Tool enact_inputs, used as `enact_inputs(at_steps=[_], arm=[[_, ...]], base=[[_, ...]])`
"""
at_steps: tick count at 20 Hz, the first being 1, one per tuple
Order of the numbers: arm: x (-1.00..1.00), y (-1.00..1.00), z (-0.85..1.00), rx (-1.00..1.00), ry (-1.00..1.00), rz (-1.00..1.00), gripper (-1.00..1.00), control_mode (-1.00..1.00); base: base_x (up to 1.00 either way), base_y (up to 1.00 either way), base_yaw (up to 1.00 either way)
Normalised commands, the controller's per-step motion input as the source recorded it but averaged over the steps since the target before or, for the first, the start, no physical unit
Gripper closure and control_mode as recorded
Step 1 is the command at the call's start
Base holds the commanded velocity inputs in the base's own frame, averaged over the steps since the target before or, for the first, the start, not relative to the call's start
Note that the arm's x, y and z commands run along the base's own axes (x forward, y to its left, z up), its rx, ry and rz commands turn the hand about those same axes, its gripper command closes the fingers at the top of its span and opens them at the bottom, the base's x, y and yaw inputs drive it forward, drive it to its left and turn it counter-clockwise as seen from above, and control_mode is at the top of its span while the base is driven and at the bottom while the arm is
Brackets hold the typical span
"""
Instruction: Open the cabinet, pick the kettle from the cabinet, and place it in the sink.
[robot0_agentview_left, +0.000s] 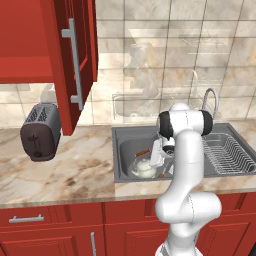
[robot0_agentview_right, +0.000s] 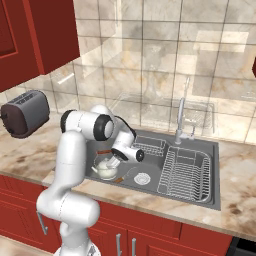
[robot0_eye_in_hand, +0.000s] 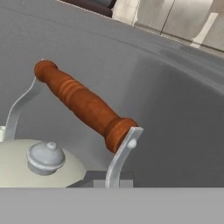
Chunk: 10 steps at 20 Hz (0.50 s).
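Observation:
The cream-white kettle (robot0_agentview_left: 144, 169) (robot0_agentview_right: 106, 169) sits on the floor of the sink (robot0_agentview_left: 118, 150) (robot0_agentview_right: 216, 165), in its left part. In the hand view its lid and body (robot0_eye_in_hand: 26, 166) lie close below the camera, with the reddish-brown handle bar (robot0_eye_in_hand: 83, 105) slanting above them. My gripper (robot0_agentview_left: 156, 159) (robot0_agentview_right: 114, 162) (robot0_eye_in_hand: 109, 179) reaches down into the basin and is shut on the thin wire leg of the kettle's handle. The cabinet (robot0_agentview_left: 62, 55) (robot0_agentview_right: 47, 30) above the counter on the left has its door swung open.
A grey and dark-brown toaster (robot0_agentview_left: 41, 131) (robot0_agentview_right: 25, 114) stands on the marble counter left of the sink. A wire dish rack (robot0_agentview_left: 227, 152) (robot0_agentview_right: 185, 172) fills the basin's right part. The chrome faucet (robot0_agentview_left: 210, 97) (robot0_agentview_right: 181, 117) rises behind it. The open cabinet door hangs over the counter.

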Motion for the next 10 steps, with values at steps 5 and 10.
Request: enact_inputs(at_steps=[5,10], arm=[[-0.22,0.0,-0.34,-0.03,0.0,0.0,-1.0,-1.0],[-0.24,-0.06,-0.26,-0.03,0.0,0.0,-1.0,-1.0]], base=[[0.0,0.0,0.0],[0.0,0.0,0.0]])
